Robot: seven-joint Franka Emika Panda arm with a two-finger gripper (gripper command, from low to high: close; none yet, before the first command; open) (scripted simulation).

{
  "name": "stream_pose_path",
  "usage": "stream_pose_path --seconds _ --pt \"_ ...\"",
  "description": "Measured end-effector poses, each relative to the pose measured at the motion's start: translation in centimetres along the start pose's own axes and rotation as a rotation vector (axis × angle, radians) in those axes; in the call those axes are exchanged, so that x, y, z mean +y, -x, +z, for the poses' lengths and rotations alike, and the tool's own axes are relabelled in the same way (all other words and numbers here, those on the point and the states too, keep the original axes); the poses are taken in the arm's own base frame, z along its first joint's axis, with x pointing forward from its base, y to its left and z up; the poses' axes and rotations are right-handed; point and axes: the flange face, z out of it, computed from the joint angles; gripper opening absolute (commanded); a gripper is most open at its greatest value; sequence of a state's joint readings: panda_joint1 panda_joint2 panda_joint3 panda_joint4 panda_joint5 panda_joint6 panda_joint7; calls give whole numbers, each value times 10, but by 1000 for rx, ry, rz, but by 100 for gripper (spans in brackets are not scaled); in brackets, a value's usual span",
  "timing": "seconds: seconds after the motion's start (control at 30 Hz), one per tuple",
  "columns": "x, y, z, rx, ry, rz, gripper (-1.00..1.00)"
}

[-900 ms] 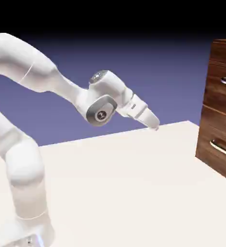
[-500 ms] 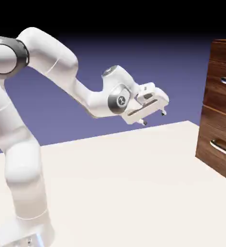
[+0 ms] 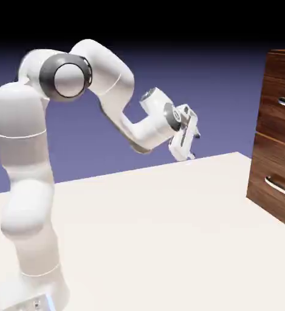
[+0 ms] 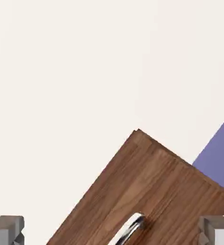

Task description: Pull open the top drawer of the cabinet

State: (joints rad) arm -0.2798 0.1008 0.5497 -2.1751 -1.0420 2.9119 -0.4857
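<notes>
Exterior view: white arm point(image 3: 78, 79) rises from lower left, elbow bent high, forearm angling down-right, wrist rolled so the end effector point(image 3: 192, 146) points down and toward the cabinet point(image 3: 278, 182). End effector hangs above the bench point(image 3: 157, 231), well apart from the cabinet, touching nothing. Cabinet stands at the right edge; 2 drawer fronts show, top drawer point(image 3: 279, 115) above, lower drawer point(image 3: 275, 188) below, both shut flush, each with a silver bar handle. Hand view: rolled; cabinet corner sits low in frame with 1 handle point(image 4: 131, 228) visible, grey fingertips point(image 4: 6, 229) spread wide at both bottom corners, jaws open, nothing between them.
</notes>
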Motion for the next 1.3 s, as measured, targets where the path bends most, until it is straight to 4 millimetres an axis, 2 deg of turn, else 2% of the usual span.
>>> stream_pose_path --seconds 0.2,0.37,0.53,0.7,0.87,1.0,1.13,1.3 --pt "14 -27 21 41 61 -431 0" --pt "30 -42 34 54 145 -760 0" --pt "52 -47 44 30 250 -1058 0" --pt "79 -41 51 -43 362 -1324 0" --pt "109 -21 57 -173 459 -1555 0" --pt "135 6 62 -316 508 -1716 0" --pt "160 44 67 -488 516 -1856 0" --pt "186 107 75 -726 451 -2004 0"
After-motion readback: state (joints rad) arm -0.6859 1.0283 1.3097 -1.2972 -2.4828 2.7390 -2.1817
